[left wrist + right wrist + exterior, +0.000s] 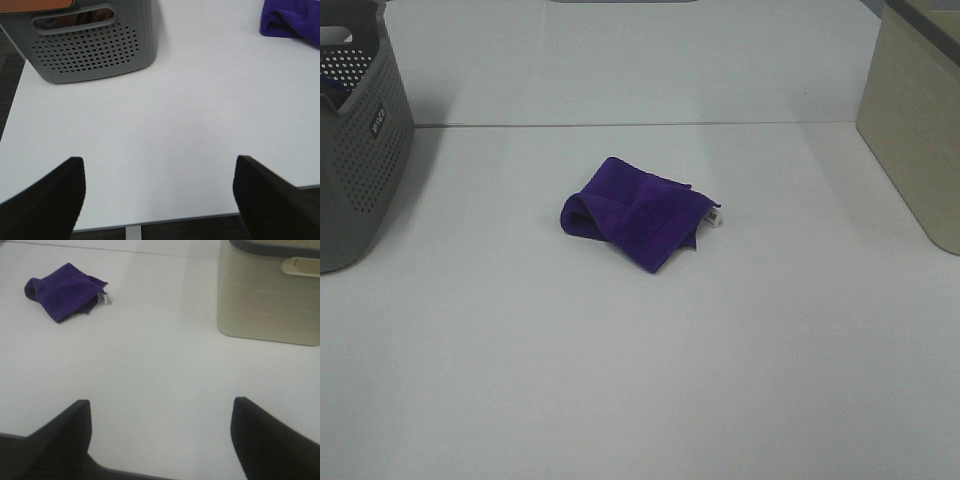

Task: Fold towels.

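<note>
Both the left gripper (pixel 159 187) and right gripper (pixel 161 432) hang spread wide, empty. The deep purple towel (pixel 637 211) lies crumpled mid-table, white tag (pixel 714 216) poking out, between grey perforated basket (pixel 360 150) and beige bin (pixel 915 130).

The towel (pixel 635 211) at the centre of the high view is deep purple, plain, with a small white tag (pixel 714 216) at its right edge. The worktop (pixel 640 380) is plain white. At the left edge the basket (pixel 360 150) is grey, patterned with rows of small round holes. At the right edge the bin (pixel 917 120) is plain beige with a dark rim. Both hands (pixel 160 200) (pixel 160 435) have black fingers.
</note>
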{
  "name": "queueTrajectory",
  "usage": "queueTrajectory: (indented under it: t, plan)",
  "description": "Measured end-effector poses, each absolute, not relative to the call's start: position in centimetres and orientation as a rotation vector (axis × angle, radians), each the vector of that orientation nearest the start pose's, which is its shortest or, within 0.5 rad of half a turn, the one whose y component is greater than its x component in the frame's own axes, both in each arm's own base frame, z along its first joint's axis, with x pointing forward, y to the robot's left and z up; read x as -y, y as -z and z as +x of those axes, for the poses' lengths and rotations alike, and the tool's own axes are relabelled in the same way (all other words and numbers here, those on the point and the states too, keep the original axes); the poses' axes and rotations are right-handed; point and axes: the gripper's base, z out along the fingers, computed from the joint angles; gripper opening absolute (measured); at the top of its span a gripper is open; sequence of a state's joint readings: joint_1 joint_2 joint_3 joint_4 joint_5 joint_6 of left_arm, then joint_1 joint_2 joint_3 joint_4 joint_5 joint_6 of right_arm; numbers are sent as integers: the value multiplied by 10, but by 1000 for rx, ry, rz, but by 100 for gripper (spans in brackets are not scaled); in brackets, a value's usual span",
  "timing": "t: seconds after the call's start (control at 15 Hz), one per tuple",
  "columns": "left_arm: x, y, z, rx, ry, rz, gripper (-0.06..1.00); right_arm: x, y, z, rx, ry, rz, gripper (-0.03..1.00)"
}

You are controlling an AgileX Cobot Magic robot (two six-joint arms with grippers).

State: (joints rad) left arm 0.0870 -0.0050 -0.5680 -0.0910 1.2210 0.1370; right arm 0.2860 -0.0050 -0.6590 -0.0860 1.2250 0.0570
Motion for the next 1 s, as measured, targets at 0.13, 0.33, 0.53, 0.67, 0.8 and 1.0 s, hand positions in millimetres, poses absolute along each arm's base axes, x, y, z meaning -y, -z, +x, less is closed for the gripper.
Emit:
queueTrajectory:
  t: [0.13, 0.33, 0.53, 0.67, 0.8, 1.0]
  plan:
    - [9, -283, -16, -2090, -22, 58, 75, 13, -282, -18, -2124, -91, -244, 76]
    - [9, -280, -9, -2054, 7, 18, 75, 5, -266, -7, -2133, -150, -263, 76]
    - [8, -280, -9, -2048, 10, -1, 75, 2, -261, -3, -2124, -158, -280, 76]
    - [8, -280, -9, -2048, 9, -1, 75, 2, -261, -3, -2121, -157, -282, 76]
    - [8, -280, -9, -2048, 9, -1, 75, 2, -261, -3, -2121, -158, -282, 76]
    - [8, -280, -9, -2048, 9, -1, 78, 2, -261, -3, -2121, -158, -282, 76]
